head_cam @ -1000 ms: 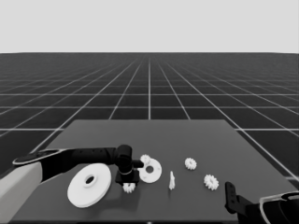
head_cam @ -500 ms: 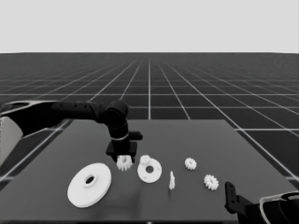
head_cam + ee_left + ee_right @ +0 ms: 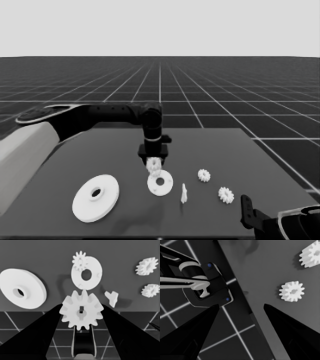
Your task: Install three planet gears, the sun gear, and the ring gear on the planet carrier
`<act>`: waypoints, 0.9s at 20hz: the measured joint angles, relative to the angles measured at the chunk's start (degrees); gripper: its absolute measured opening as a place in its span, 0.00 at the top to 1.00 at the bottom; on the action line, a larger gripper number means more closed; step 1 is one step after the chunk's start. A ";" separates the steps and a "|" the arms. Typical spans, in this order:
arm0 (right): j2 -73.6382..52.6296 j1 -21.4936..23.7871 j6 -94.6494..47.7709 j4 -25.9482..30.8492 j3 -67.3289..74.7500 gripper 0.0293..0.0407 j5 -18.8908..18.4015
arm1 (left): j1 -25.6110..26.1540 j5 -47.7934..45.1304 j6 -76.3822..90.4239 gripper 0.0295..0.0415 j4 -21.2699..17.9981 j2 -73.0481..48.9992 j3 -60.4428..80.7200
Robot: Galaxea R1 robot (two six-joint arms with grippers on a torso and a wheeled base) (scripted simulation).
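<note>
Left pincer (image 3: 154, 161) pinching a gear (image 3: 82, 310) above the smaller round part (image 3: 160, 183).
One gear (image 3: 80, 261) already sits there; thin white piece (image 3: 184, 193) and two gears (image 3: 203, 175) lie beside; right pincer (image 3: 241, 308) spread, parked.

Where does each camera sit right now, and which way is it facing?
Head view: high, looking down across the table; left arm reaching in, right arm at the lower right corner.
Left wrist view: above the smaller round part; left gripper holding a gear.
Right wrist view: table corner and floor; right gripper idle.
Shared: two loose gears.
</note>
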 joint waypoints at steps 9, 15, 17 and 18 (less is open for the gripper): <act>0.00 0.00 0.00 0.00 0.00 0.19 0.00 | 23.17 -1.90 5.48 0.87 23.10 1.39 -7.44; 0.00 0.00 0.00 0.00 0.00 0.19 0.00 | 23.45 -2.04 5.69 0.27 23.37 1.45 -7.75; 0.00 0.00 0.00 0.00 0.00 0.19 0.00 | 23.45 -2.04 5.69 0.26 23.38 1.45 -7.76; 0.00 0.00 0.00 0.00 0.00 0.19 0.00 | 23.45 -2.04 5.69 0.26 23.38 1.45 -7.77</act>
